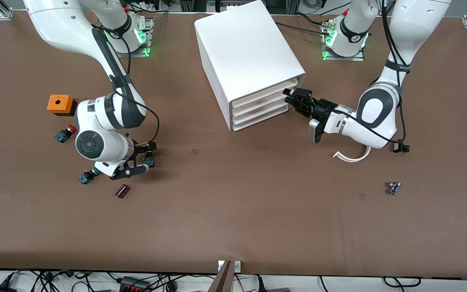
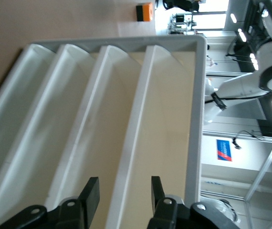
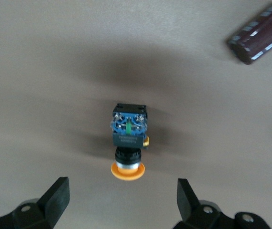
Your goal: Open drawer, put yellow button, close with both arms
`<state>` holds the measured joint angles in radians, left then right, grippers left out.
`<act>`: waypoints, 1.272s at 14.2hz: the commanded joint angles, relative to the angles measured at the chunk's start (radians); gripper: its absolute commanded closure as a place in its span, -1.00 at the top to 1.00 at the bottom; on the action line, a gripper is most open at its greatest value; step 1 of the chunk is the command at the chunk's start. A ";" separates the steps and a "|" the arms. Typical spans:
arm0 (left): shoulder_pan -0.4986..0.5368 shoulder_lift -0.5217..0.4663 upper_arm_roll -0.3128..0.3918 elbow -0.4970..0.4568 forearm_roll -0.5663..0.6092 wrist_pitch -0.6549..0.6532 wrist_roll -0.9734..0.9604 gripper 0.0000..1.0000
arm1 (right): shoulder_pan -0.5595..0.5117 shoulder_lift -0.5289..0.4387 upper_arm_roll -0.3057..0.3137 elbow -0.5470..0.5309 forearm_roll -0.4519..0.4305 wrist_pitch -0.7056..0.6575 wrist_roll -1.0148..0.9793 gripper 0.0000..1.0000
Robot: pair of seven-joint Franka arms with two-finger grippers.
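Right tool (image 1: 142, 160) hangs low over the table (image 1: 233, 211) at the right arm's end, fingers spread wide, pinching nothing. The yellow button (image 3: 128, 143) lies on its side on the table right under it, centred in the gap between the two fingers (image 3: 57, 195). Key relation: the button's long axis, cap to blue base, runs across the closing line, so I judge a straight drop should pinch it across the body. In the front view the arm hides only the button's cap end.

Left tool (image 1: 298, 100) is at the cabinet (image 1: 249, 61), fingers spread either side of the top drawer's (image 2: 169, 119) front lip, not clamped. Drawer looks pushed in, so the opening pull is not yet done.

Red button (image 1: 65, 133), another button (image 1: 86, 177) and a dark cylinder (image 1: 122, 191) lie near the right tool; risk of a nudge.
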<state>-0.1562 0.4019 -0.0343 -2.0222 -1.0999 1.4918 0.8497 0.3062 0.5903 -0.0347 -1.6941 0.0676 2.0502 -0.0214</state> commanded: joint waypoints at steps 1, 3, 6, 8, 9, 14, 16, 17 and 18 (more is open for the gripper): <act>0.014 -0.006 -0.007 -0.036 -0.026 -0.027 0.038 0.02 | 0.011 0.035 -0.005 0.002 0.012 0.037 0.001 1.00; 0.009 0.004 -0.007 -0.059 -0.044 -0.025 0.080 0.02 | 0.016 0.052 -0.005 0.002 0.012 0.056 0.001 1.00; 0.009 0.031 -0.009 -0.065 -0.052 -0.024 0.141 0.00 | 0.017 0.080 -0.005 0.004 0.009 0.091 0.001 1.00; 0.007 0.037 -0.013 -0.073 -0.063 -0.022 0.179 -0.26 | 0.017 0.095 -0.005 0.004 0.009 0.114 0.003 1.00; 0.007 0.037 -0.013 -0.072 -0.063 -0.021 0.193 -0.52 | 0.017 0.098 -0.005 0.004 0.009 0.114 0.003 1.00; 0.018 0.038 -0.012 -0.058 -0.084 -0.018 0.192 -0.85 | 0.019 0.112 -0.005 0.001 0.009 0.114 0.035 0.60; 0.038 0.047 -0.009 -0.024 -0.083 -0.016 0.177 -0.85 | 0.014 0.112 -0.005 0.001 0.008 0.107 0.035 0.11; 0.049 0.063 -0.001 0.000 -0.077 -0.016 0.172 -0.85 | 0.016 0.109 -0.005 0.004 0.008 0.104 0.034 -0.20; 0.065 0.086 0.004 0.029 -0.066 -0.016 0.172 -0.85 | 0.017 0.105 -0.007 0.005 0.011 0.104 0.035 -0.47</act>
<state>-0.1268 0.4431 -0.0362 -2.0603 -1.1604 1.4737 1.0364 0.3165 0.6997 -0.0396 -1.6906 0.0676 2.1547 0.0010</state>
